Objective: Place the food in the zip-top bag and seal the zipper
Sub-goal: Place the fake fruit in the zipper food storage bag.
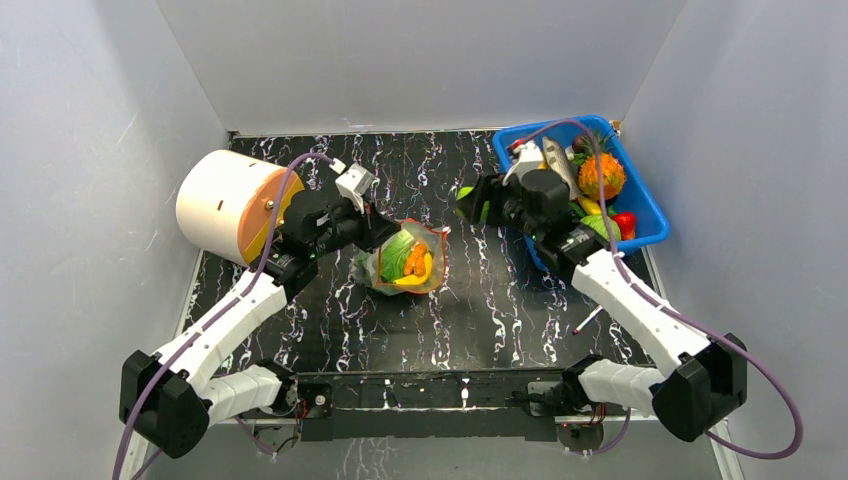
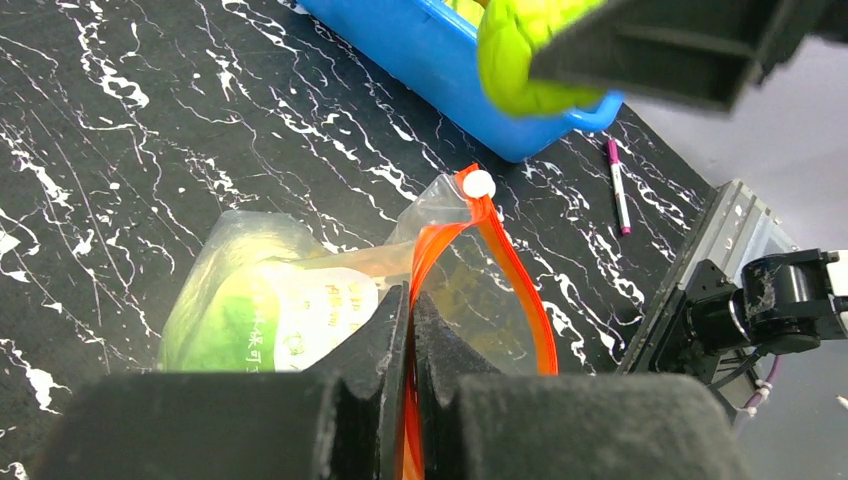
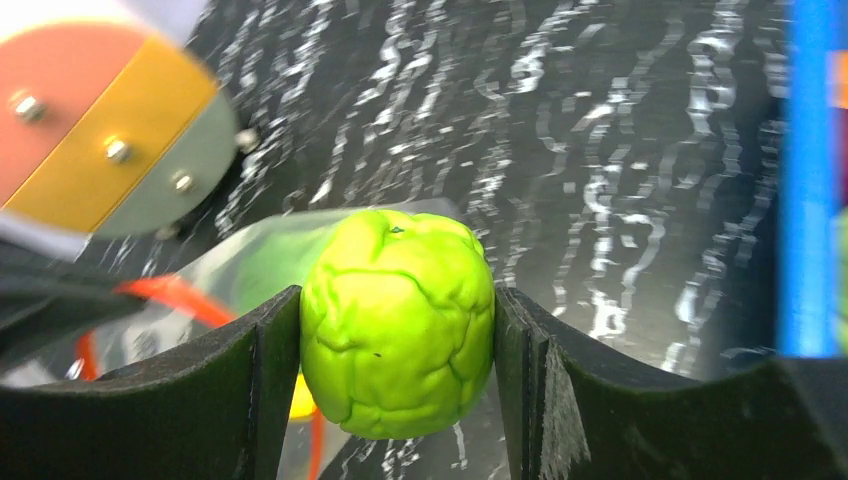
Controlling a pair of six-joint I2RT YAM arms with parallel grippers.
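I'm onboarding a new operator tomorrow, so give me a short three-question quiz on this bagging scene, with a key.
1. True or false: the right gripper is empty.
2. What does the left gripper pinch? A) the pink marker B) the red zipper strip C) the white-and-orange cylinder
3. In one word: is the mouth of the zip-top bag open or sealed?

Key:
1. False. It grips a lime-green toy between its fingers.
2. B.
3. Open. The strip gapes in a loop.
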